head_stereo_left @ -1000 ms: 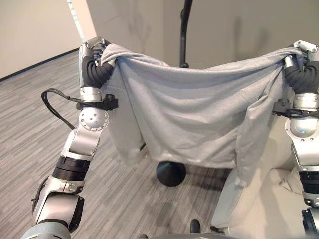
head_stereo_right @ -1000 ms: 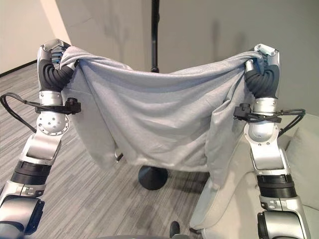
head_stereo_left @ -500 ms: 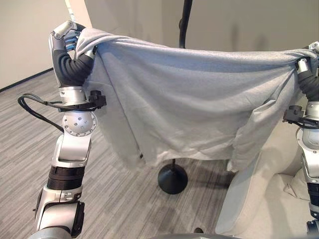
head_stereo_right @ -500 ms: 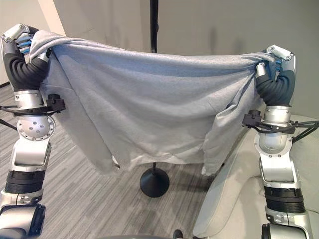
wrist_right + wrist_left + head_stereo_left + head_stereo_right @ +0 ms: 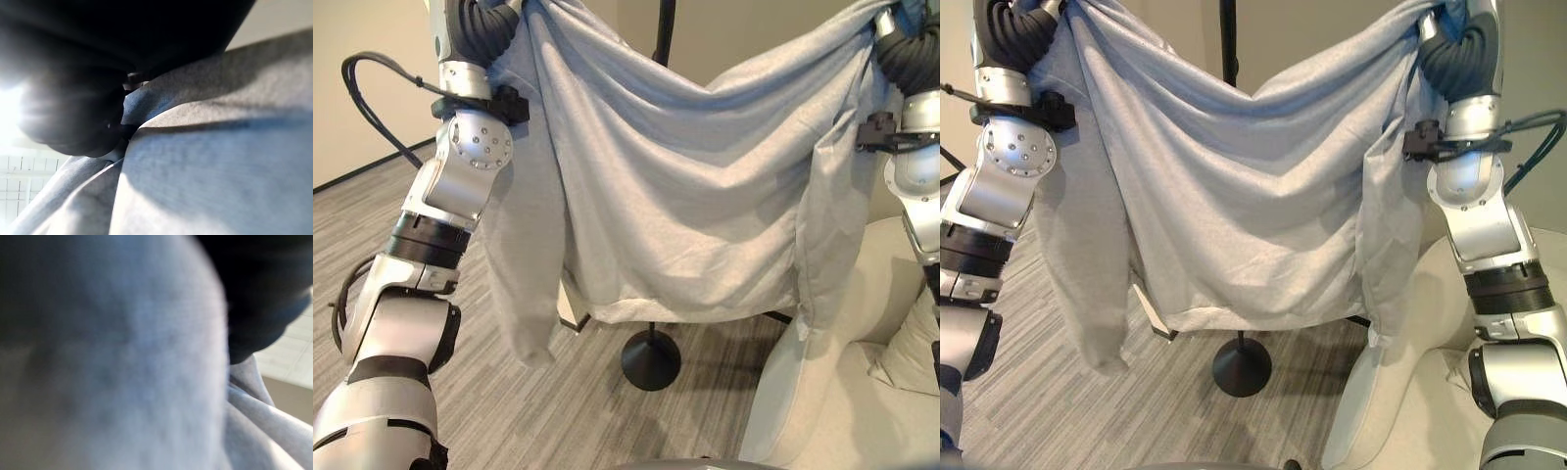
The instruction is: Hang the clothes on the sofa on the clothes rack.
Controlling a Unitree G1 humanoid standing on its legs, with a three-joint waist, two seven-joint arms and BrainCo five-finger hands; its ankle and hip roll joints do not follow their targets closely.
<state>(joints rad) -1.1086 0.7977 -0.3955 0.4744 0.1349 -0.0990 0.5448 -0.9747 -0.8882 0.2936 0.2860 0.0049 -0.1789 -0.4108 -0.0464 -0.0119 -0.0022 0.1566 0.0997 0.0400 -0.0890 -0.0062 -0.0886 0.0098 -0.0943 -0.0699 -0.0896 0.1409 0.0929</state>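
Two arms are holding a grey top (image 5: 675, 186) spread wide and high between them, one shoulder bunched at each wrist. The cloth is sagging in the middle, its hem hanging level above the floor (image 5: 509, 411), with one sleeve dangling down beside the left forearm and the other falling along the right forearm toward the sofa (image 5: 842, 392).

The left hand (image 5: 259, 293) is showing in its wrist view as a dark shape pressed against the fabric; whether its fingers are curled on the cloth cannot be told. The right hand (image 5: 73, 112) is showing as a dark rounded mass with a fold of the top tucked in against it, and its grip cannot be told either.

The rack (image 5: 1241, 367) is standing behind the top, its black pole rising above the sagging neckline and its round base sitting on the floor just below the hem. The pale sofa is lying at the robot's right, under the hanging sleeve, with a cushion (image 5: 911, 352) resting at its far side.
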